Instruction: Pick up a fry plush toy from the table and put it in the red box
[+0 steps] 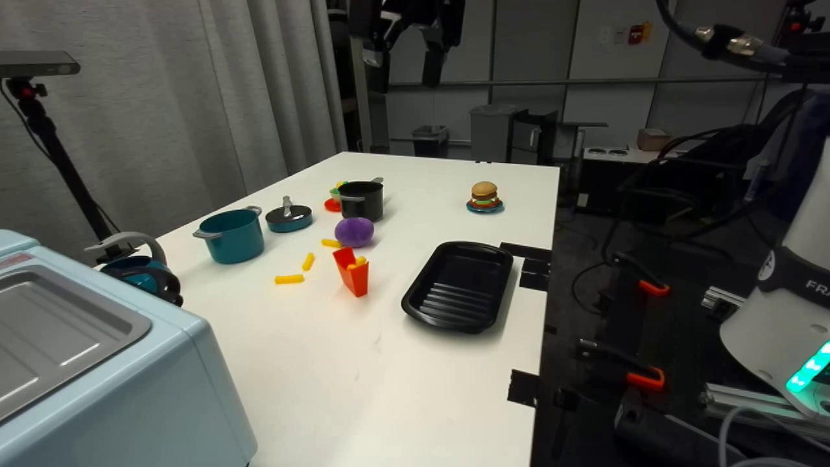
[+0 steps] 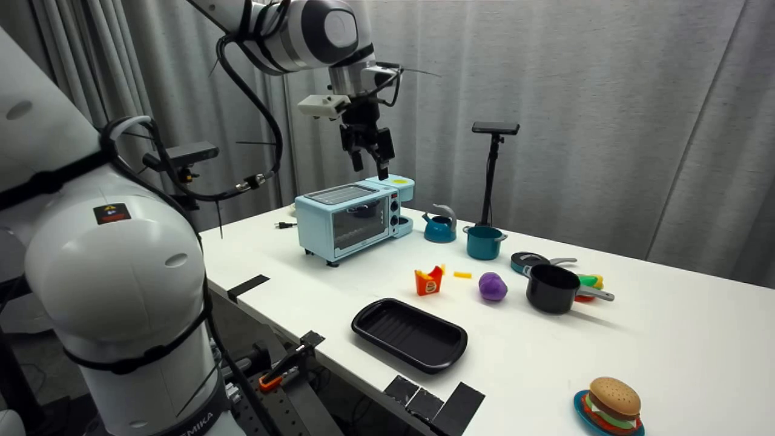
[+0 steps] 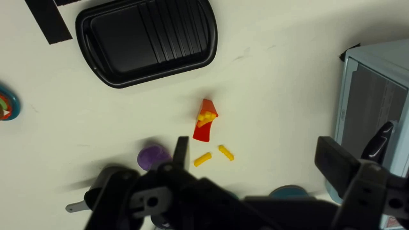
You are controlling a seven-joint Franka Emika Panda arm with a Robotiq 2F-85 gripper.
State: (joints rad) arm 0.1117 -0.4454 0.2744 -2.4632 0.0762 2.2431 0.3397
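We see three loose yellow fry plush toys [image 1: 289, 279] lying apart from one another on the white table [image 1: 389, 402] in an exterior view, the farthest just beside a rounded purple toy [image 1: 355, 231]; we cannot tell whether those two touch. In the wrist view we make out only two fries, and the jaws block much of the lower table and cover part of the purple toy. In an exterior view we find one in plain sight and a yellow sliver at the edge of the red fries carton [image 2: 428, 281], too small to identify. The carton stands upright near the loose fries, with several yellow ones inside, their number unclear.

The jaws are spread wide and have hold of nothing. They hang high above the table, well apart from the fries; in the wrist view we see both visible fries through the gap between them, nearer one side.

Farther out, we note the black tray [image 3: 147, 44], and a black saucepan [image 2: 550, 290] partly hiding a green-and-yellow item [image 2: 588, 280] we cannot name. The toy burger [image 1: 484, 194] and the light-blue toaster oven [image 2: 356, 219] are both cut off in the wrist view.
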